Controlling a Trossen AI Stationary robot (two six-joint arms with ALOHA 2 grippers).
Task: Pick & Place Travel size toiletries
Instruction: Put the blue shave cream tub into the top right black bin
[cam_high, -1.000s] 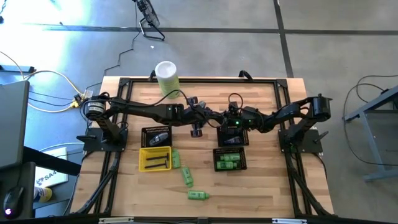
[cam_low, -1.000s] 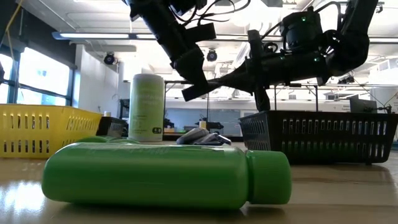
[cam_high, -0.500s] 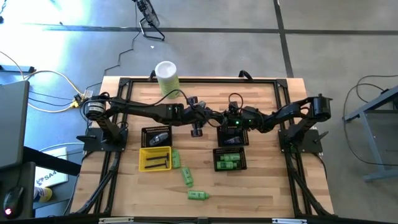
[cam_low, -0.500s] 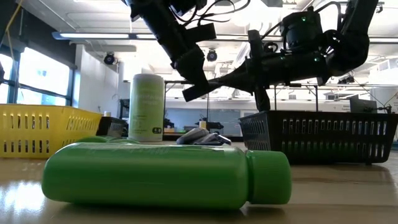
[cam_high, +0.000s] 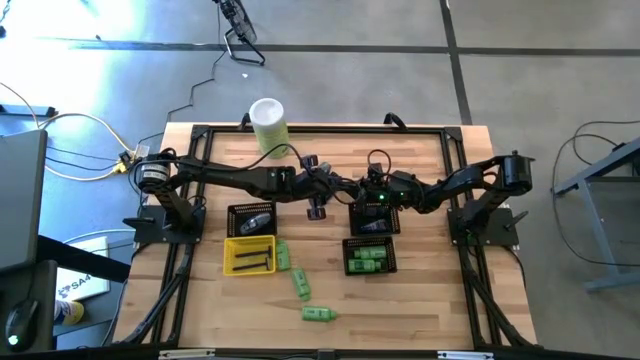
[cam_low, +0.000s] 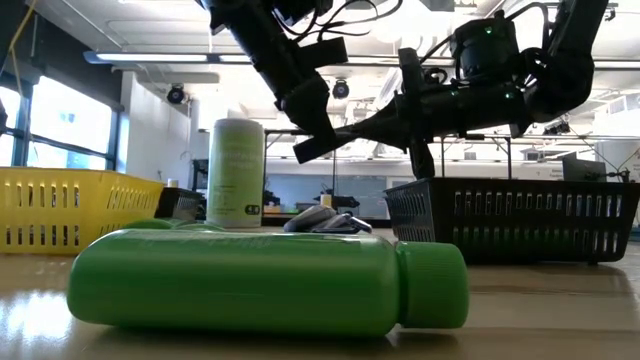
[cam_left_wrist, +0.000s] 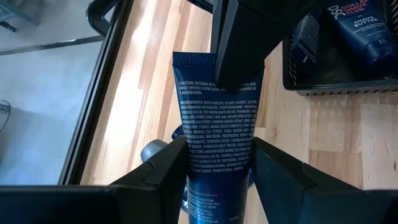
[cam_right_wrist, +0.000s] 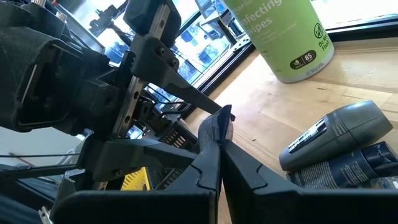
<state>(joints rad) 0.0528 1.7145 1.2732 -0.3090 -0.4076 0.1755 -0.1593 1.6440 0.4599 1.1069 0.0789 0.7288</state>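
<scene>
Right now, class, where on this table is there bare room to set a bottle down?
Free: the bare wood right of the basket of green bottles, and in front of it. Crowded: the middle, where the left gripper and right gripper both pinch a blue tube.

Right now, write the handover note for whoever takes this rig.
Left gripper: shut on the dark blue tube, held mid-table above the wood.
Right gripper: shut on the same tube's far end, a handover in progress.
Done: green bottles in the front black basket.
Left: three green bottles loose on the table, a grey tube and blue tubes near the wipes canister.
</scene>
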